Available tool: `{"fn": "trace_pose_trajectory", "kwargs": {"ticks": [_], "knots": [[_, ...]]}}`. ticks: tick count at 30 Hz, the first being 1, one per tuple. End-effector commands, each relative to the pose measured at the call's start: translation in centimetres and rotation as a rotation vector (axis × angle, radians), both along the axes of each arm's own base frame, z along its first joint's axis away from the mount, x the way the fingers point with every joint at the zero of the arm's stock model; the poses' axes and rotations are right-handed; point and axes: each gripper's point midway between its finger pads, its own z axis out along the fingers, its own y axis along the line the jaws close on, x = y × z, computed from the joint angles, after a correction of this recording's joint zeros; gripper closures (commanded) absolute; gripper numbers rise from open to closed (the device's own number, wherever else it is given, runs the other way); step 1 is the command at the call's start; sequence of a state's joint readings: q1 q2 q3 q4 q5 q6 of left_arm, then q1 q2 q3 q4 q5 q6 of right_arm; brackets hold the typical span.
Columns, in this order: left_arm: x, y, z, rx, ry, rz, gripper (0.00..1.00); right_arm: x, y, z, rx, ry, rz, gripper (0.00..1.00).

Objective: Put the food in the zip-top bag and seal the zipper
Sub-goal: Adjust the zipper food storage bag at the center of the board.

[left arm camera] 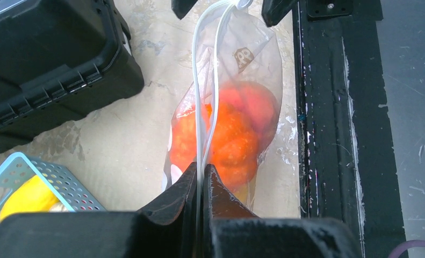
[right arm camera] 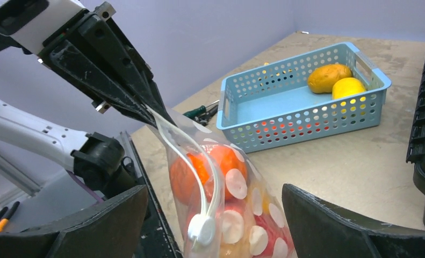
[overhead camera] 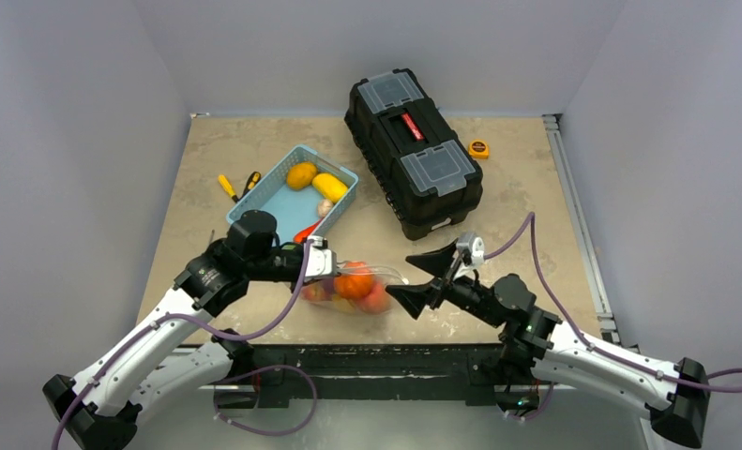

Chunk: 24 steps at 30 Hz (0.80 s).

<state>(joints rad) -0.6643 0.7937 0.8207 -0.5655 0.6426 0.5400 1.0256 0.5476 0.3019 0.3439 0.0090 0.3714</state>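
Pinching zipper point(left arm camera: 199, 107) w/ L claw point(left arm camera: 201, 172), R claw point(overhead camera: 406, 278) spread, bag point(overhead camera: 357, 286) at table point(overhead camera: 536, 206) edge

Overhead view. The left gripper point(overhead camera: 322, 262) holds the left end of the zip-top bag point(overhead camera: 388, 277), which contains orange and red food point(overhead camera: 353, 284). The right gripper point(overhead camera: 401, 279), jaws spread, flanks its right end. Behind: blue basket point(overhead camera: 278, 202), black toolbox point(overhead camera: 414, 150).

Soft even overhead light, weak shadows. Slight glare on zip-top bag point(left arm camera: 264, 80). Wrist cam foregrnd blurry; top cam sharp.
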Motion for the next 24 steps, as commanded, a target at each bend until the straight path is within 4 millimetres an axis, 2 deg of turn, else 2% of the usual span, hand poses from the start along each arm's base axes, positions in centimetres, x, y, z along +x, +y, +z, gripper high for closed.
{"fn": "trace_pose_trajectory", "kwargs": {"ticks": [1,4,10,11,13,18,22,24], "knots": [[0.4,-0.4,1.8,-0.051,-0.050,0.010,1.00,-0.4,-0.6,1.5,0.121,-0.036,-0.001,0.04],[0.1,-0.4,2.0,-0.065,-0.052,-0.001,1.00,-0.5,-0.8,0.9,0.136,-0.038,-0.004,0.09],[-0.5,-0.4,2.4,-0.078,-0.051,-0.025,1.00,-0.5,-0.2,1.1,0.120,-0.078,0.020,0.25],[-0.6,-0.5,3.1,-0.089,-0.065,-0.030,1.00,-0.3,0.0,1.1,0.102,-0.097,0.017,0.29],[-0.7,-0.5,2.4,-0.080,-0.049,-0.038,1.00,0.1,0.3,1.2,0.071,-0.117,0.012,0.35],[-1.0,-0.5,2.2,-0.076,-0.044,-0.052,1.00,1.4,0.7,1.7,-0.009,-0.174,-0.034,0.62],[-0.9,-0.3,2.0,-0.065,-0.041,-0.044,1.00,1.6,0.6,3.1,-0.038,-0.210,-0.035,0.96],[-0.6,-0.3,2.6,-0.073,-0.033,-0.015,0.75,1.0,0.9,3.7,-0.077,-0.242,0.009,1.00]]}}
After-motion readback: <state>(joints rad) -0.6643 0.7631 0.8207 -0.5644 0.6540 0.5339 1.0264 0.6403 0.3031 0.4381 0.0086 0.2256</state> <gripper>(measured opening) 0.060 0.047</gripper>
